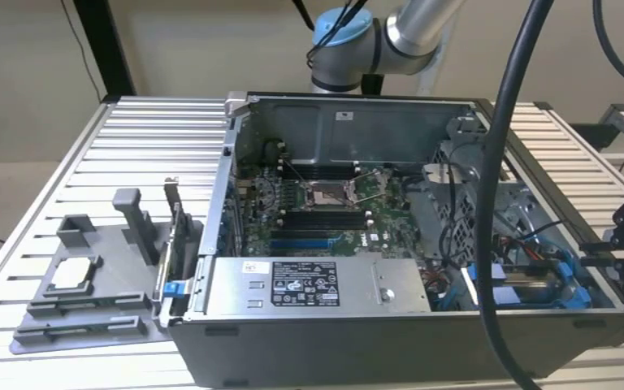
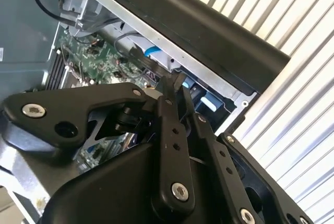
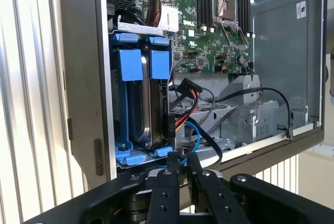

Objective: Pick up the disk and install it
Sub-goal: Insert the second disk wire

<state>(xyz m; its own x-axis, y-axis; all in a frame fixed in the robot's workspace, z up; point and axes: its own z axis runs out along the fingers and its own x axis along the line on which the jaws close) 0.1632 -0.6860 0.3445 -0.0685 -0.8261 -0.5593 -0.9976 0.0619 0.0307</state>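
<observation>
Disk, a flat silver metal drive in a blue plastic carrier frame, is sitting upright in the bay of the open grey metal computer case, at the exterior view's lower right. Black metal gripper is hovering just outside that bay, fingers nearly together and holding nothing.

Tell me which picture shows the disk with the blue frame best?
The first wrist view: the disk stands on edge in its blue carrier inside the computer case, just beyond the pincer. The exterior view shows blue carrier parts at its right. The second wrist view shows a blue sliver.
</observation>
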